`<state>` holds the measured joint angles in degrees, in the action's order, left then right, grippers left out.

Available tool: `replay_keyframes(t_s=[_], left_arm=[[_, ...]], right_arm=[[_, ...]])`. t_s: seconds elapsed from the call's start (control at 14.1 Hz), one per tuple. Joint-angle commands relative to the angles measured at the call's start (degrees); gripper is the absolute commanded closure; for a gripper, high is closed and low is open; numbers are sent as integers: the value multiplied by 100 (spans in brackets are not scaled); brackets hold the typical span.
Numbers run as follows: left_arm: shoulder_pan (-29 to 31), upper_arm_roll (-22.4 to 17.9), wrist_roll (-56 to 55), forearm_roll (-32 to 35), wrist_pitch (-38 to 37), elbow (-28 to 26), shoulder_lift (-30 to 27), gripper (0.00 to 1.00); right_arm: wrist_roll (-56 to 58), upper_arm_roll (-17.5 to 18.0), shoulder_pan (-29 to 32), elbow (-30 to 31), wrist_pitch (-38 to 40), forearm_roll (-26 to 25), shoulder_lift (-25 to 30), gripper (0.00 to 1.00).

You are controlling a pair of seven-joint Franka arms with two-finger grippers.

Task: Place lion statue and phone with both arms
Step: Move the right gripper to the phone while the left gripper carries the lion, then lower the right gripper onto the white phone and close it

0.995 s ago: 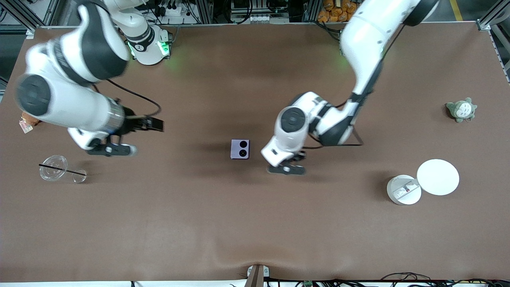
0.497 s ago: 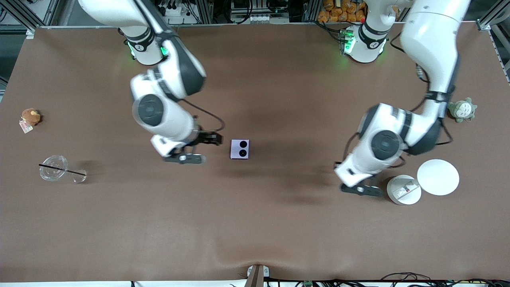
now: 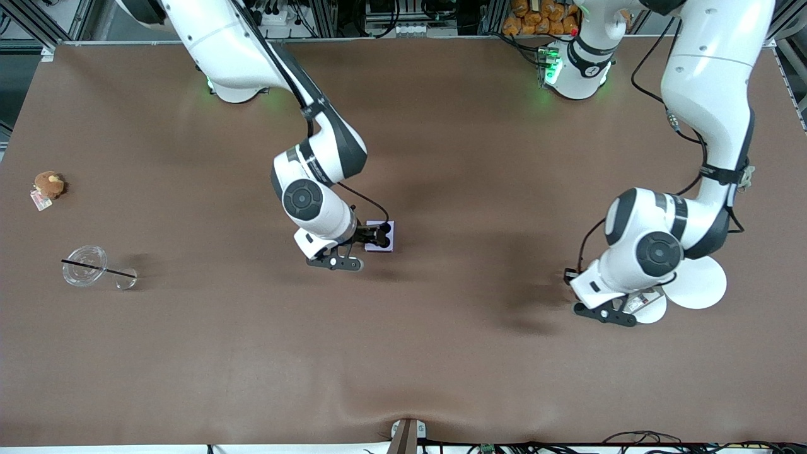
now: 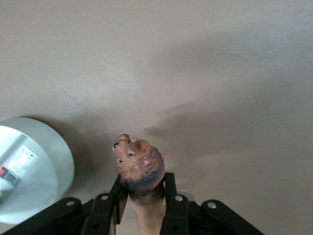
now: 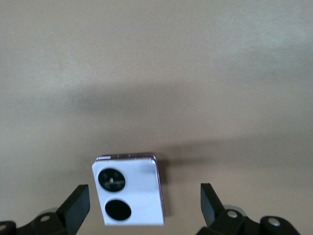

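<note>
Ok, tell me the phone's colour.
Pale lavender, with two black camera circles; the phone shows best in the right wrist view.

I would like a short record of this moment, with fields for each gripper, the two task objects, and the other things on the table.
left gripper: shut on the lion statue, over the table beside the white round device
right gripper: open, low over the phone, fingers on either side, not gripping
phone: flat at mid-table, lenses up
white disc: next to the white round device, partly hidden by the left arm
brown plush toy: at the right arm's end of the table
clear cup: same end, nearer the front camera than the plush
</note>
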<state>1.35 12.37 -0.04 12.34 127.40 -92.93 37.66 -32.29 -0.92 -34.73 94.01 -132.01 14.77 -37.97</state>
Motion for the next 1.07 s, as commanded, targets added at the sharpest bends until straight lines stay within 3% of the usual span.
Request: replay_keyframes(t_s=[0.0, 0.36, 0.92, 0.99], left_arm=[[189, 55, 215, 294, 267, -15, 127, 100], [216, 55, 215, 698, 443, -6, 242, 100], [330, 46, 321, 726, 558, 11, 347, 100], [339, 46, 329, 726, 558, 20, 347, 83]], right_arm=[[74, 4, -191, -84, -202, 166, -193, 0], [30, -5, -350, 30, -219, 158, -263, 0], [30, -31, -569, 57, -421, 70, -439, 0], [30, -32, -578, 57, -491, 70, -474, 0]])
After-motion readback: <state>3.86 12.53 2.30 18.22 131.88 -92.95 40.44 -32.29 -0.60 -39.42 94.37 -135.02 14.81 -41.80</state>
